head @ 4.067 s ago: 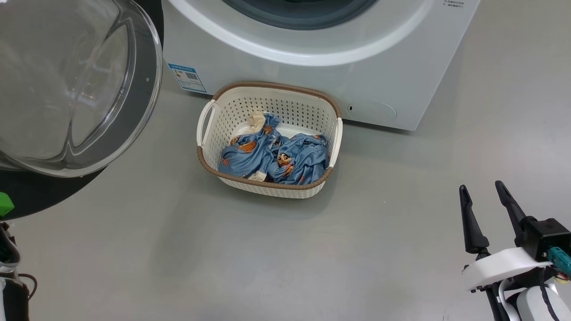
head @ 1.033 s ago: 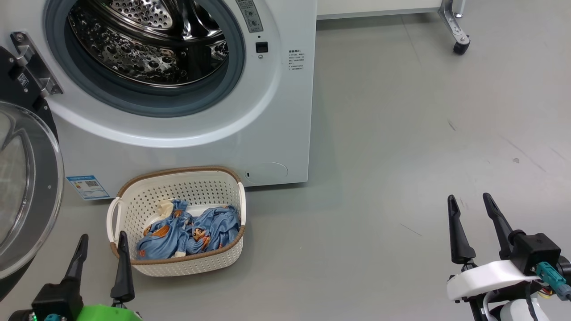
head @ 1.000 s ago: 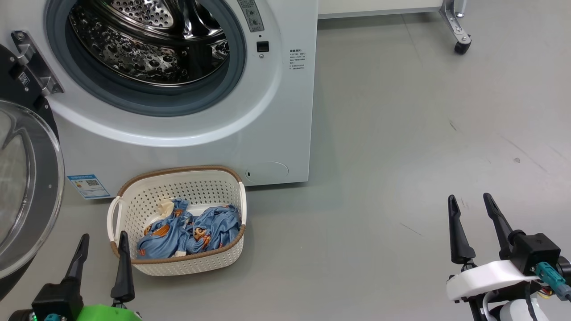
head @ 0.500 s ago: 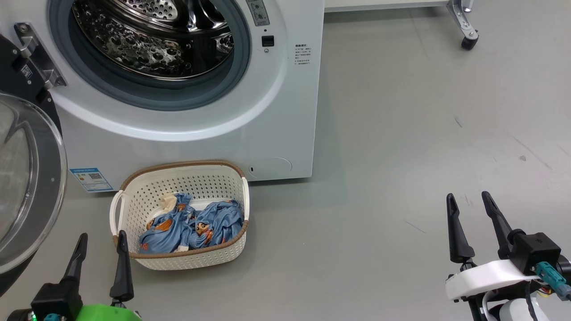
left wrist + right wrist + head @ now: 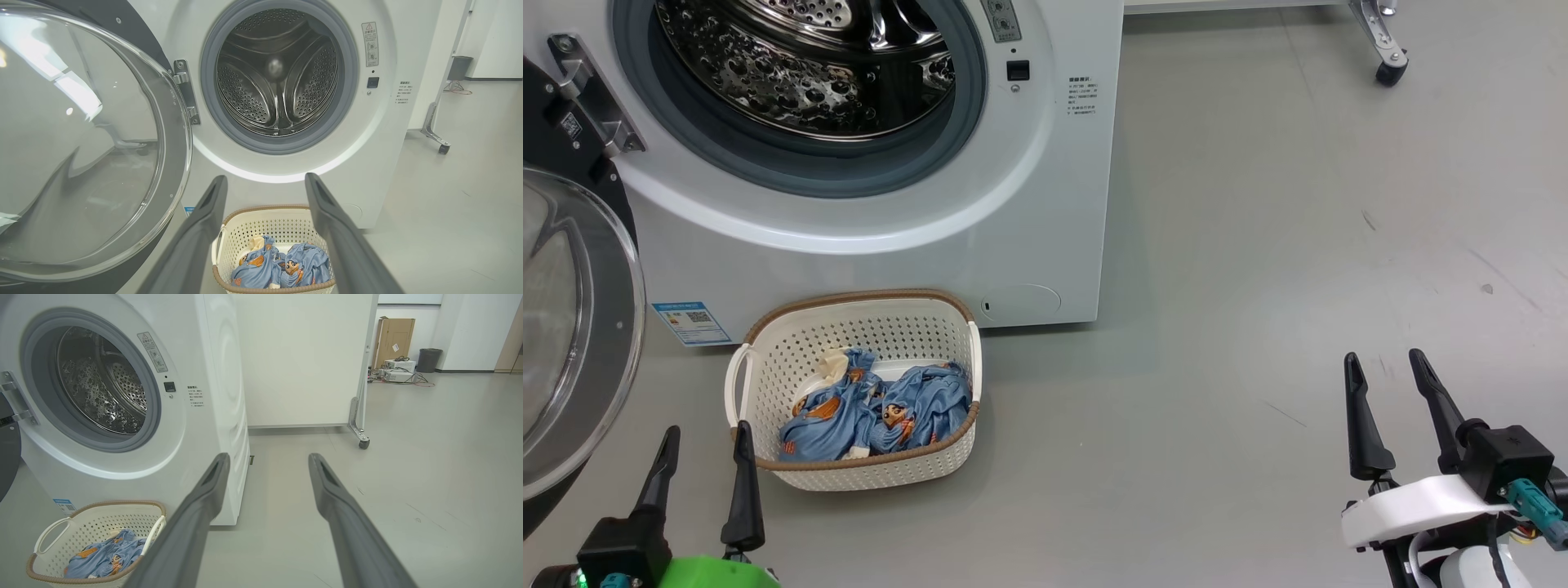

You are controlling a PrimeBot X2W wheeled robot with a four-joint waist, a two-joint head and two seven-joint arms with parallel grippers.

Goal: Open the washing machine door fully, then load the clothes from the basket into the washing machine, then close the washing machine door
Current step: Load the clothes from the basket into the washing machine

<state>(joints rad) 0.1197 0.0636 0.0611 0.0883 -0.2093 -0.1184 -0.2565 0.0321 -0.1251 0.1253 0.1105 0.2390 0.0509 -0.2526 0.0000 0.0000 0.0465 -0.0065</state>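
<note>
The washing machine [image 5: 1045,204] stood on the grey floor [image 5: 1258,286] with its round mouth wide open. The washing machine door [image 5: 572,327] was swung out to the left on its metal hinge [image 5: 592,106], and its clear glass bowl bulged toward the robot. Inside the machine was the shiny steel drum [image 5: 278,81], dotted with little holes, with a grey rubber ring [image 5: 208,85] around it. The basket [image 5: 882,335] sat upright on the floor right in front of the machine, below the open mouth and near a small blue sticker [image 5: 690,323]. The clothes [image 5: 874,408] lay in a soft heap at the bottom of the basket. They were blue with orange-brown cartoon faces, and a bit of cream cloth poked up at the back. The left fingers [image 5: 743,490] were spread wide apart and held nothing. They pointed up just beside the basket's near left corner, and I could not tell if one tip touched the brown rim. The right fingers [image 5: 1362,425] were spread wide too and held nothing. They were well apart from the basket, over the floor on the right.
</note>
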